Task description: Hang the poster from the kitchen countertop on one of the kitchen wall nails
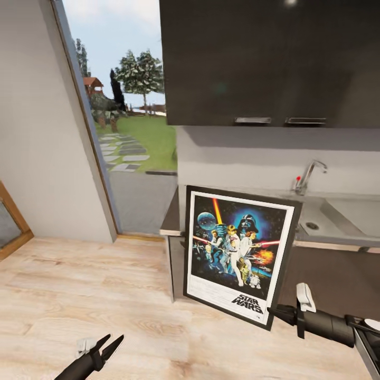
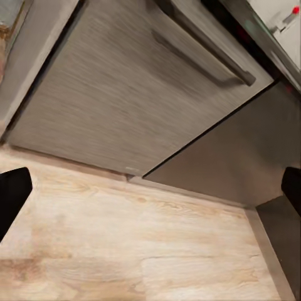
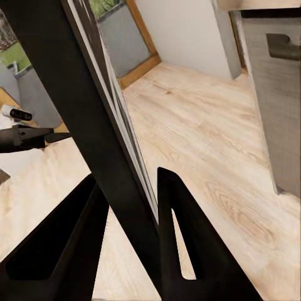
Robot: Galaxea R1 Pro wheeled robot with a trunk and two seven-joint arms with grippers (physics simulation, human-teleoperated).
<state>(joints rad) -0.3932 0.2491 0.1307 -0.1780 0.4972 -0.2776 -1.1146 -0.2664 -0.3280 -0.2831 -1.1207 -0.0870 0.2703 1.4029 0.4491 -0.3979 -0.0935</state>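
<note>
Right tool (image 1: 275, 312) clamped on the lower right corner of the poster (image 1: 237, 253), one dark finger (image 3: 188, 251) on each face of the black frame (image 3: 94, 125) in the right wrist view. Poster held upright and slightly tilted, off the floor, rising up and to the left from the right tool, in front of the dark lower cabinets (image 1: 332, 279). Face of the poster turned toward the head camera: white border, blue artwork, red and yellow lightsabers, title at the bottom.

Bench (image 1: 171, 219) just behind the poster's top edge, grey and glossy, with the sink (image 1: 343, 214) and chrome tap (image 1: 309, 174) beyond and above the right tool. Dark upper cabinets (image 1: 264, 58) high above both.

Left tool (image 1: 105, 347) low over the pale wooden floor (image 1: 79, 295), well apart from the poster and to the left of the right tool, holding nothing, fingers spread a little. In the left wrist view, black fingertips (image 2: 12, 197) at opposite edges, wide apart, with a grey cabinet front (image 2: 125, 81) and its bar handle (image 2: 207, 53) ahead.

Far beyond the left tool, a tall glass opening (image 1: 132, 105) onto lawn and trees, beside a pale grey wall (image 1: 37, 132).
</note>
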